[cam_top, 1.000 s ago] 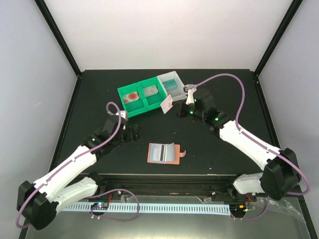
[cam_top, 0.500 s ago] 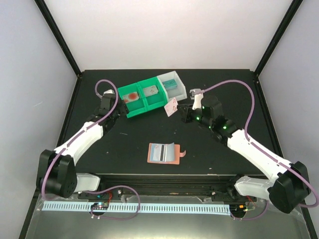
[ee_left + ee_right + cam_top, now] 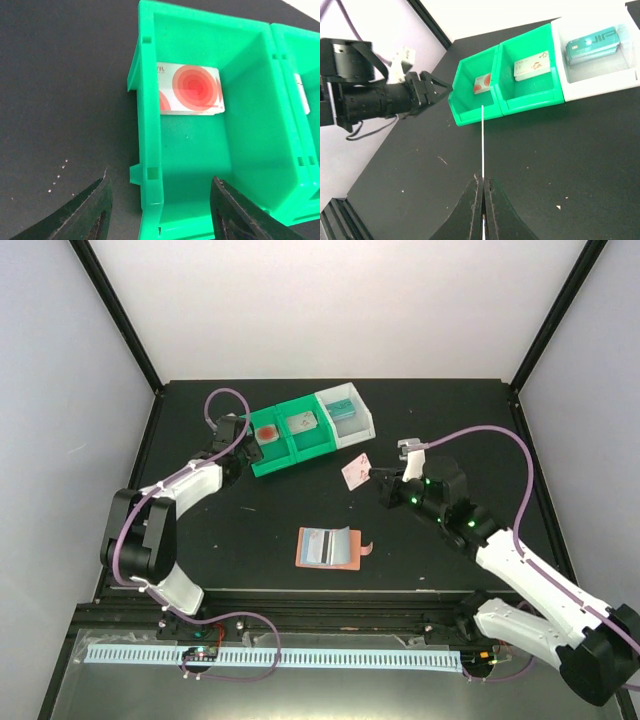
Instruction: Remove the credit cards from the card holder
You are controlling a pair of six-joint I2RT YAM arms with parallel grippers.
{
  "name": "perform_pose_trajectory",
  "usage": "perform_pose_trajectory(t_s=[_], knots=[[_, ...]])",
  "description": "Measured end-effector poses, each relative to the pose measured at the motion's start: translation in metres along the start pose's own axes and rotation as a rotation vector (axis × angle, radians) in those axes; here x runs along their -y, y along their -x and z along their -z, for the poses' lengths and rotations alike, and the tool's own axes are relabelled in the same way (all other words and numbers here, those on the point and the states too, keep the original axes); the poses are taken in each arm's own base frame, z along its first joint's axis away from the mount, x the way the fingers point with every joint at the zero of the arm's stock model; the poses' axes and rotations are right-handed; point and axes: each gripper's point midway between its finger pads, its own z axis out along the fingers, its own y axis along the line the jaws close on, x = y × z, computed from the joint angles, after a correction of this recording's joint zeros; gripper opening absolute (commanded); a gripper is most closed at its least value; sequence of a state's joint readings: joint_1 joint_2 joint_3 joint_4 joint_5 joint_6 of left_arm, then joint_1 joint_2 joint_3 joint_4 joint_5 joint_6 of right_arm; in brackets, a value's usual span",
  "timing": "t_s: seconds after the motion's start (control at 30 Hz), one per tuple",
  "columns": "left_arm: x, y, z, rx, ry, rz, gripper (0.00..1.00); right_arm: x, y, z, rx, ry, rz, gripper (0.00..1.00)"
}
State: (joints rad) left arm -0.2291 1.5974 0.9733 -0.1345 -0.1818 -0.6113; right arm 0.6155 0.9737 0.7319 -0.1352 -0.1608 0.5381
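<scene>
- Right hand (image 3: 372, 476) is pinching one credit card (image 3: 356, 471) over the surface (image 3: 250, 540), well apart from the card holder (image 3: 326, 547) lying open nearer the bases.
- Its wrist view is showing that card edge-on as a thin line; the overhead view is showing its pale face.
- Left hand (image 3: 159, 212) is standing spread, straddling an end wall of the green tray (image 3: 150, 125); a red-marked card (image 3: 192, 90) is lying inside, just ahead of it.
</scene>
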Motion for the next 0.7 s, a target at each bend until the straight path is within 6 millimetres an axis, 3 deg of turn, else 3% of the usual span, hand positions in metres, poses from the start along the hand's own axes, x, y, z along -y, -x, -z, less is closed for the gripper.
perform_pose_trajectory(t_s=[0.37, 0.53, 0.7], knots=[[-0.013, -0.030, -0.028, -0.084, 0.054, 0.026, 0.27, -0.001, 0.007, 0.017, 0.042, -0.010, 0.010, 0.01], [-0.010, -0.030, -0.025, -0.090, 0.034, 0.028, 0.20, 0.003, 0.005, 0.021, 0.053, -0.025, 0.010, 0.01], [-0.008, -0.033, -0.010, -0.091, -0.010, 0.034, 0.16, 0.004, 0.002, 0.020, 0.047, -0.027, 0.005, 0.01]])
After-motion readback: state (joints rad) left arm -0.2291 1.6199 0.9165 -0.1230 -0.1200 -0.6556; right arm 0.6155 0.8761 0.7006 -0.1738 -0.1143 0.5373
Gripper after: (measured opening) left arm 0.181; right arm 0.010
